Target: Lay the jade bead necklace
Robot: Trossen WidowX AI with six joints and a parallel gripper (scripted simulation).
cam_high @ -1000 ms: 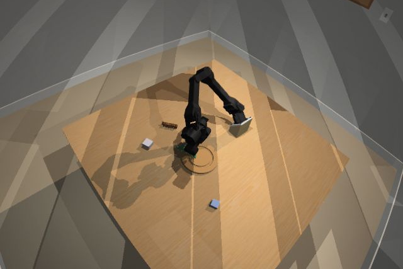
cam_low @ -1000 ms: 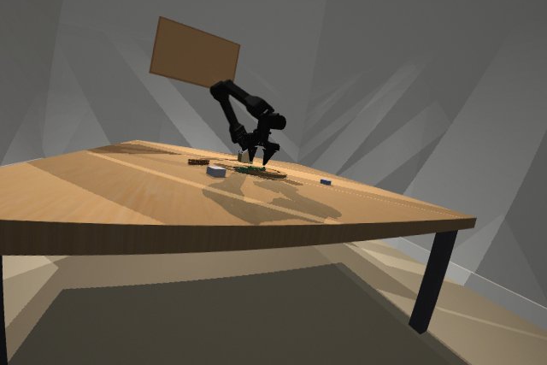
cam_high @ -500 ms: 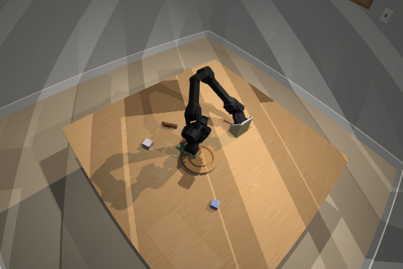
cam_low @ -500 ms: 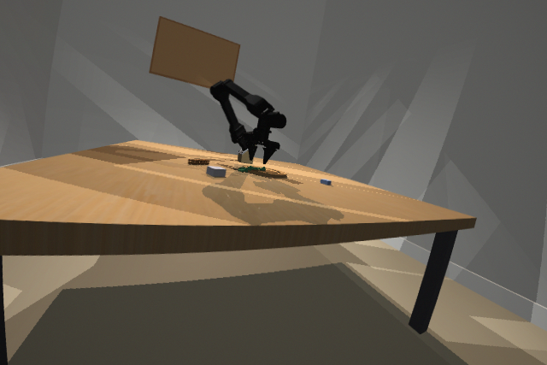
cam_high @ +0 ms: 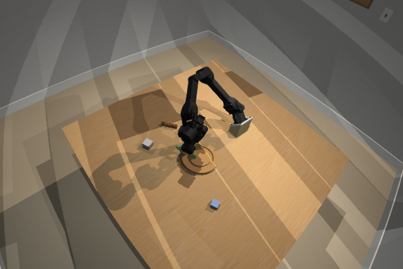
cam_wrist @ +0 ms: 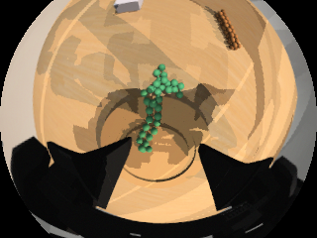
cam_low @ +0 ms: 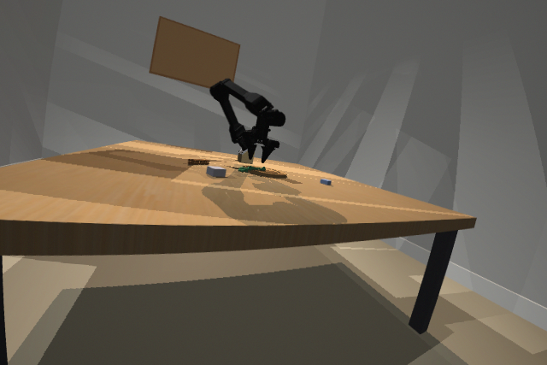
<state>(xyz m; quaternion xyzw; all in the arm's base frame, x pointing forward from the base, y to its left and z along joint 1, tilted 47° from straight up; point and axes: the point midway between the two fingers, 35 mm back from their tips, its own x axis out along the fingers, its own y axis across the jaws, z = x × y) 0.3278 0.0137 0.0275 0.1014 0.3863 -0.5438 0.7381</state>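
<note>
The jade bead necklace [cam_wrist: 154, 109] [cam_low: 249, 169] [cam_high: 192, 155] lies bunched in a green string, partly on the round bead board [cam_wrist: 113, 109] [cam_high: 204, 169] [cam_low: 275, 172] and partly over its far rim onto the table. The board is a flat wooden disc with a dark ring groove [cam_wrist: 173, 175] [cam_high: 212, 154]. My gripper [cam_wrist: 166, 145] [cam_low: 258, 158] [cam_high: 187, 148] is open and empty. It hovers a little above the board's edge, its fingers standing to either side of the necklace's near end without touching it.
A grey block [cam_high: 147, 143] [cam_low: 215, 171] [cam_wrist: 129, 2] and a brown bead string [cam_high: 169, 125] [cam_low: 198, 161] [cam_wrist: 228, 28] lie beyond the board. A small blue block [cam_high: 215, 203] [cam_low: 326, 181] lies toward the front. The arm's base [cam_high: 240, 126] stands at the back.
</note>
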